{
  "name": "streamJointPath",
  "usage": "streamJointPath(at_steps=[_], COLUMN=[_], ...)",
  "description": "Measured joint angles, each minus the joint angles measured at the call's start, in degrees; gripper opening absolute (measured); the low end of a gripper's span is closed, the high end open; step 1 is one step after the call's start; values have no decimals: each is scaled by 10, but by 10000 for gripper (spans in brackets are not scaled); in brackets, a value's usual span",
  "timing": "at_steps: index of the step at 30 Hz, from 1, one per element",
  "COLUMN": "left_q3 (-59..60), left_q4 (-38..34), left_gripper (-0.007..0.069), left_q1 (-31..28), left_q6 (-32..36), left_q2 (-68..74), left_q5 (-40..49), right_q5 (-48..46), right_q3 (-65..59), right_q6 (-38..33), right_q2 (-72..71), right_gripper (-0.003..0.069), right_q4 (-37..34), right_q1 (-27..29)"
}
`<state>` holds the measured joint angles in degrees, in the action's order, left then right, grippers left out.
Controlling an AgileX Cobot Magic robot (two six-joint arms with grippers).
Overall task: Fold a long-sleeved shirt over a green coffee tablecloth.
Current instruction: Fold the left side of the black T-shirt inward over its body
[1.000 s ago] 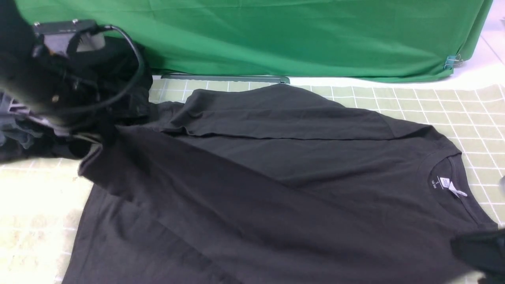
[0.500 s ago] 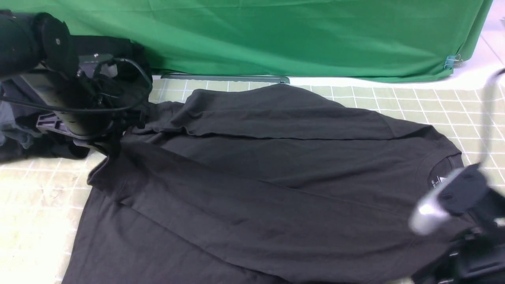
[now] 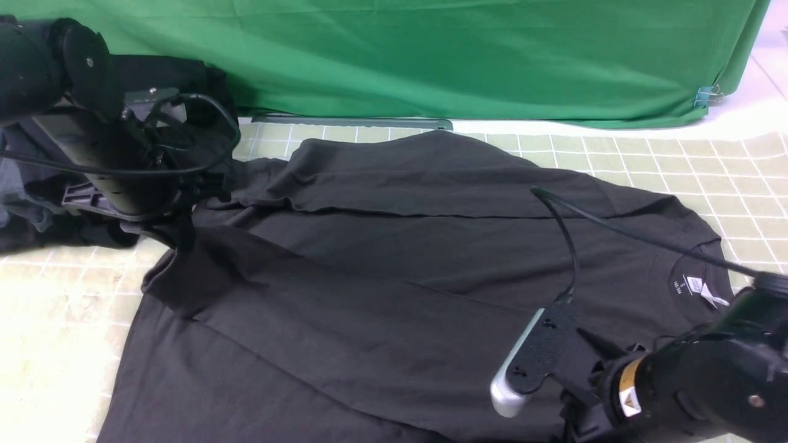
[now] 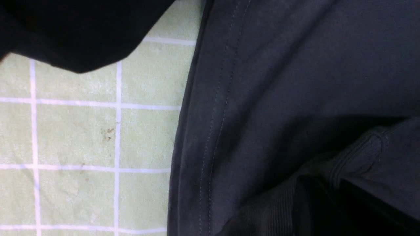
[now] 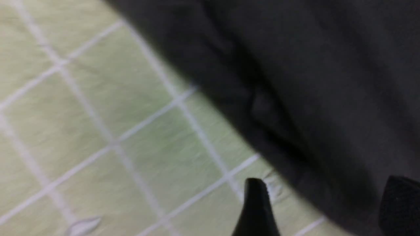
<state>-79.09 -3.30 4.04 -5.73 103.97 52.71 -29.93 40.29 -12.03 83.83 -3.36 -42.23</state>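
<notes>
Front view with both wrist views. The shirt (image 3: 400,277) lies spread on the checked tablecloth (image 3: 708,166), taking up most of the cloth's middle, with its neck at 3 o'clock and its hem at 9 o'clock. The white neck label (image 3: 702,288) faces up inside the collar. One sleeve is folded flat over the body along the 12 o'clock edge. The other sleeve runs slantwise over the body from the shoulder near 4 o'clock toward 10 o'clock, where its end rises off the cloth. There the left gripper (image 3: 178,231) is clamped on the shirt's sleeve end. In the left wrist view the ribbed cuff (image 4: 344,164) bunches beside the stitched hem, with the bare tablecloth (image 4: 82,137) next to it. The right arm (image 3: 695,381) reaches in from 5 o'clock, low over the shoulder area, and its cable (image 3: 569,246) arches above the chest. In the blurred right wrist view the right gripper (image 5: 328,209) has its fingertips (image 5: 256,209) well apart, over the shirt's edge where this meets the tablecloth, and nothing is clamped between them. A bundle of dark clothes (image 3: 24,221) sits at 9 o'clock behind the left arm (image 3: 92,154). A plain green cloth (image 3: 431,55) hangs across 12 o'clock.
</notes>
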Motion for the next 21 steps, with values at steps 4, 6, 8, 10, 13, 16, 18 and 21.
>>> streamJointPath(at_steps=[4,6,8,10,13,16,18,21], left_q3=[0,0,0,0,0,0,0,0], left_q4=[-3,-8,-15,-15,-21,-31,-40,-51], left_gripper=[13,13,13,13,13,13,13,13], left_q1=[0,0,0,0,0,0,0,0], left_q6=[2,2,5,6,13,19,26,26], left_q2=[0,0,0,0,-1,-3,-7,-13], left_q5=[1,2,7,10,30,47,64,98], right_q5=[39,44,42,37,-2,-36,-54,-86], right_q3=[0,0,0,0,0,-4,-16,-46], right_q6=[5,7,16,19,27,37,48,67], right_q2=[40,50,54,52,31,5,-17,-66], right_gripper=[428,386,247,169,39,29,29,29], right_q4=[17,18,19,19,21,21,21,15], right_q1=[0,0,0,-1,-1,-3,-5,-5])
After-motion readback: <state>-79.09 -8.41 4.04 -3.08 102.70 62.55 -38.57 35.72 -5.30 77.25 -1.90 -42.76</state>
